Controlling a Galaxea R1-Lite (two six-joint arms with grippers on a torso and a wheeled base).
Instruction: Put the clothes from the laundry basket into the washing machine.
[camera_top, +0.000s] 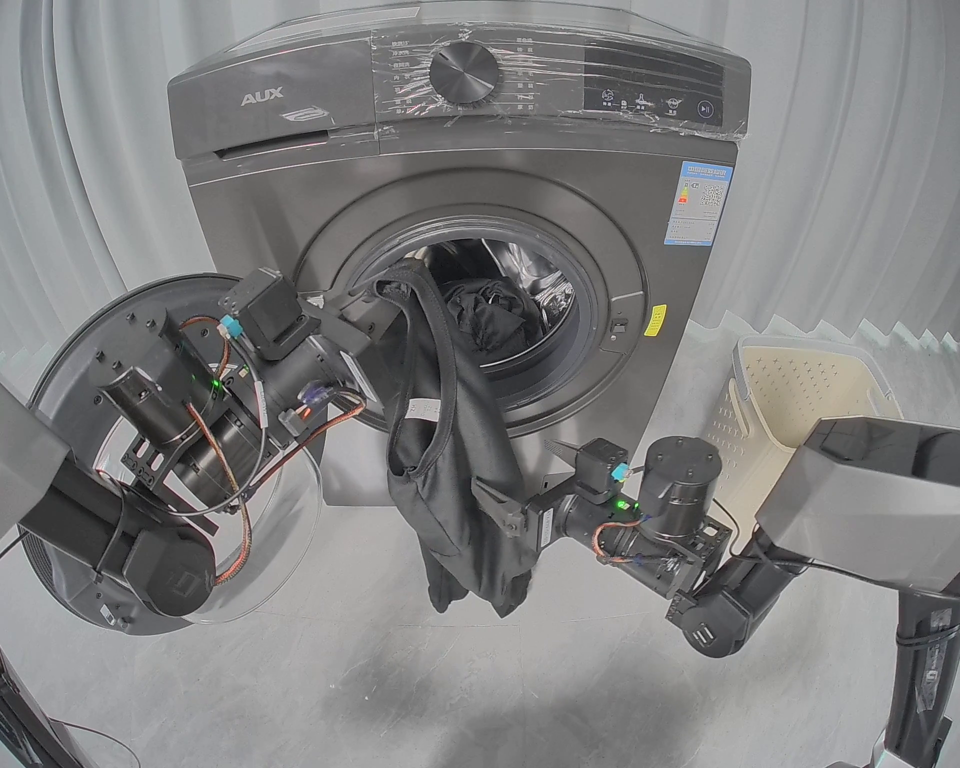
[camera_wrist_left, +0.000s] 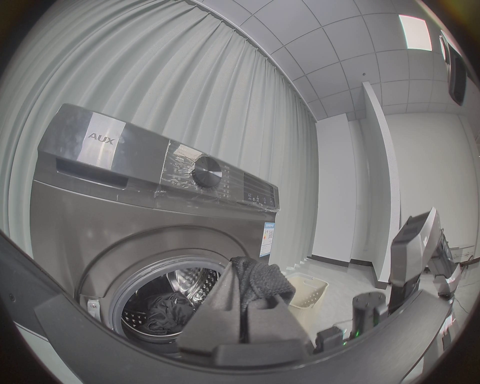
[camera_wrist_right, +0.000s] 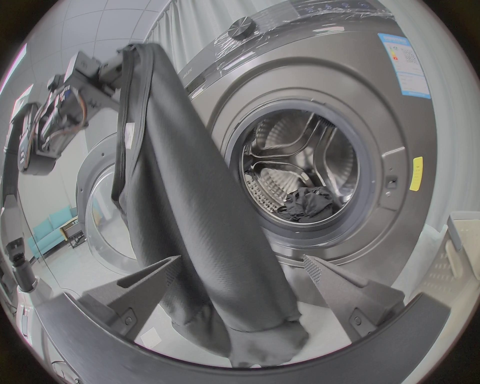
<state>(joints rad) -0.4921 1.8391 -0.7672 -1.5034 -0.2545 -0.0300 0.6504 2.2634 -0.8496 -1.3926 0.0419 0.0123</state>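
A long black garment (camera_top: 450, 450) hangs in front of the open drum (camera_top: 545, 290) of the grey washing machine (camera_top: 300, 200). My left gripper (camera_top: 388, 298) is shut on its top edge, level with the drum's upper left rim; in the left wrist view the fingers (camera_wrist_left: 220, 315) pinch the black fabric (camera_wrist_left: 260, 280). My right gripper (camera_top: 515, 485) is open at the garment's lower part. The garment (camera_wrist_right: 200, 215) hangs between its spread fingers (camera_wrist_right: 150, 277). Another dark piece of clothing (camera_wrist_right: 307, 205) lies inside the drum. The cream laundry basket (camera_top: 800, 400) stands right of the machine.
The round machine door (camera_top: 290, 560) stands swung open to the left, behind my left arm. Bare grey floor (camera_top: 400, 690) lies in front of the machine. White curtains (camera_top: 850, 150) hang behind it.
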